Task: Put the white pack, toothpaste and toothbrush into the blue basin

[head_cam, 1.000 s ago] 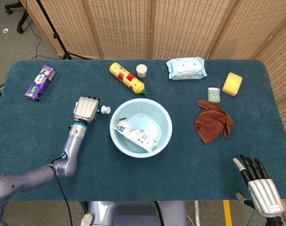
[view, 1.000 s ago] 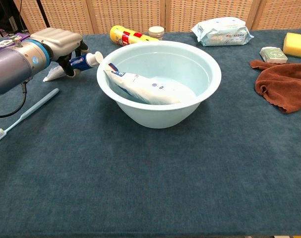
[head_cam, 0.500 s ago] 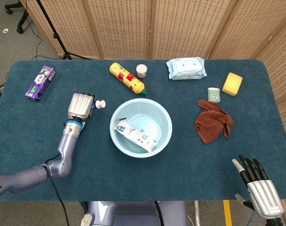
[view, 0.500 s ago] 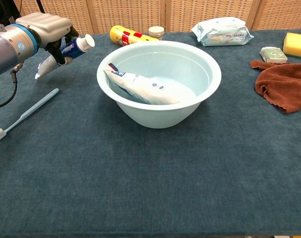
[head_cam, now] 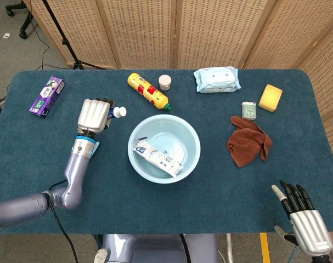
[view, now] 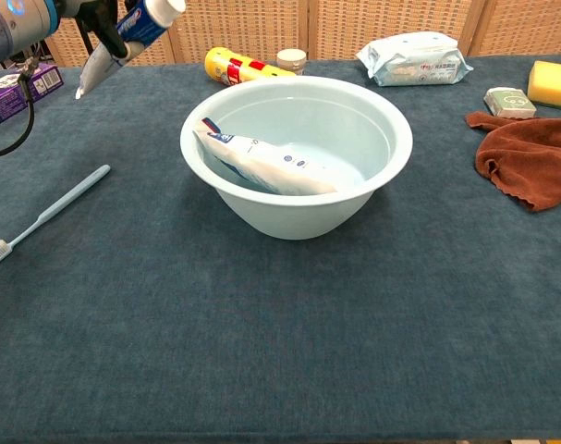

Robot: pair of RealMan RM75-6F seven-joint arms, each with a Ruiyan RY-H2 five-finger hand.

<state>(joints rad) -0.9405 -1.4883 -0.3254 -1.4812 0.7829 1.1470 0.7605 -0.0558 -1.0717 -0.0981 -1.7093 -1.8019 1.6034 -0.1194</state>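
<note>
Left robot hand (head_cam: pixel 93 115) clamped around the toothpaste (view: pixel 128 39), tube raised off the desk (head_cam: pixel 56 164) left of the blue basin (head_cam: pixel 189 137), white cap end tilted up toward the basin, crimped tail hanging lower and away from it. Right robot hand (head_cam: pixel 303 216) at the near right corner of the desk, fingers straight and slightly apart, holding nothing. White pack (head_cam: pixel 156 156) already inside the blue basin, lying slantwise against the left inner wall. Toothbrush (view: pixel 45 215) flat on the desk well left of the basin, bristle end nearest the camera in the chest view, untouched. Dark teal cloth over the whole desk. Along the far edge: purple box (head_cam: pixel 46 96) at the left, yellow bottle (head_cam: pixel 147 90) on its side, small round jar (head_cam: pixel 164 82) just beside it, wet-wipes pack (head_cam: pixel 216 79), yellow sponge (head_cam: pixel 271 97). Small green packet (head_cam: pixel 249 110) near the sponge, with a crumpled brown cloth (head_cam: pixel 248 141) just in front of it, right of the basin. Woven folding screens (head_cam: pixel 210 33) behind the desk, grey floor and a black stand leg at the upper left.
</note>
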